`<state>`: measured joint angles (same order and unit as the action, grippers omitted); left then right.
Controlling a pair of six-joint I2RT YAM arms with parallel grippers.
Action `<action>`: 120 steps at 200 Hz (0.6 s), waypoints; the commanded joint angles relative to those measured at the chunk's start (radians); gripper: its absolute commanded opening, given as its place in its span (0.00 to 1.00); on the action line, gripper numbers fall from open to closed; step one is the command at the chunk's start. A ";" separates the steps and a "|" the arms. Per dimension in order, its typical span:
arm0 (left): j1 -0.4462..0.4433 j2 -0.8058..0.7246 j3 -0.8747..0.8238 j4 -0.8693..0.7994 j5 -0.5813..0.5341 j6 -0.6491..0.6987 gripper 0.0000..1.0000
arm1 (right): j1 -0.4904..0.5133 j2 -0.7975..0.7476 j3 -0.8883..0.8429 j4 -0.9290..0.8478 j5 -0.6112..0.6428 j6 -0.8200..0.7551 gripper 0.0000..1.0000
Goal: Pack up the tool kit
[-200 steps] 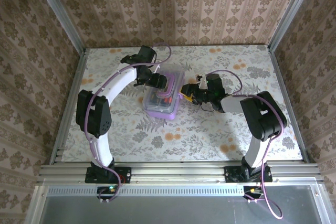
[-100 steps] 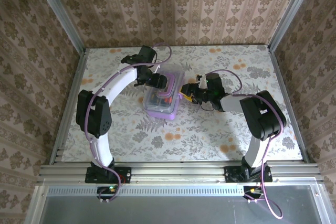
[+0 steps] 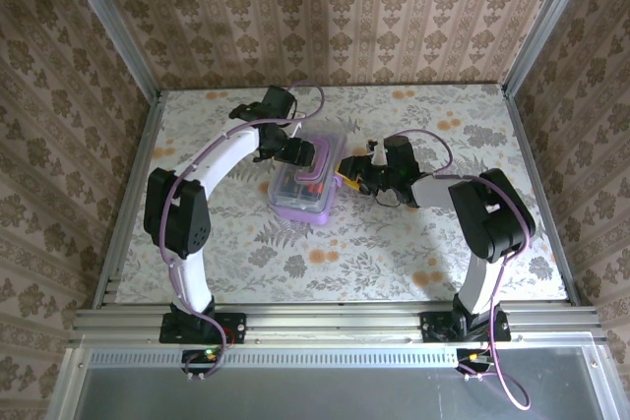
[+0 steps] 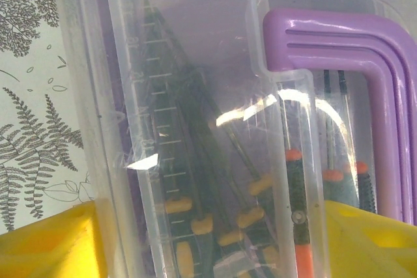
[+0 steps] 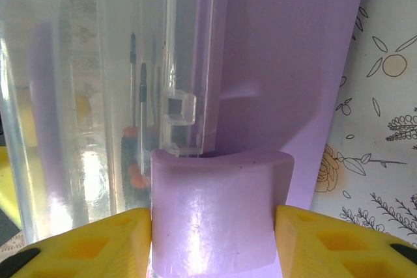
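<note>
Floral tabletop (image 3: 394,243), centre stage: left claw (image 3: 297,153) clamps the purple case (image 3: 305,196) across its clear lid (image 4: 195,96), right claw (image 3: 350,173) pinches the latch (image 5: 218,213), screwdrivers (image 4: 296,226) inside.

In the left wrist view the screwdrivers (image 4: 260,193) blur behind the clear lid (image 4: 195,63), their handles cut off at the bottom edge, and whether the left gripper (image 4: 208,242) presses the case (image 3: 300,206) cannot be told. The right wrist view's bottom edge crops the purple tab (image 5: 218,193) pinched between the right gripper (image 5: 214,229) fingers.
</note>
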<state>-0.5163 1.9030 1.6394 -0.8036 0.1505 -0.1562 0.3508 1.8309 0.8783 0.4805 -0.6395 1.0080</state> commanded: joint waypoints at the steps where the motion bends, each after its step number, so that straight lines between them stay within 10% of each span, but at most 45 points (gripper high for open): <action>1: -0.026 0.109 -0.054 -0.081 0.070 0.000 0.51 | 0.017 0.031 0.014 0.090 0.015 0.042 0.52; 120: -0.074 0.152 -0.061 -0.072 0.086 -0.009 0.50 | 0.031 0.149 -0.025 0.400 0.077 0.330 0.28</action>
<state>-0.5354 1.9251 1.6520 -0.7654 0.0681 -0.1562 0.3542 1.9282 0.8471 0.7612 -0.6289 1.2457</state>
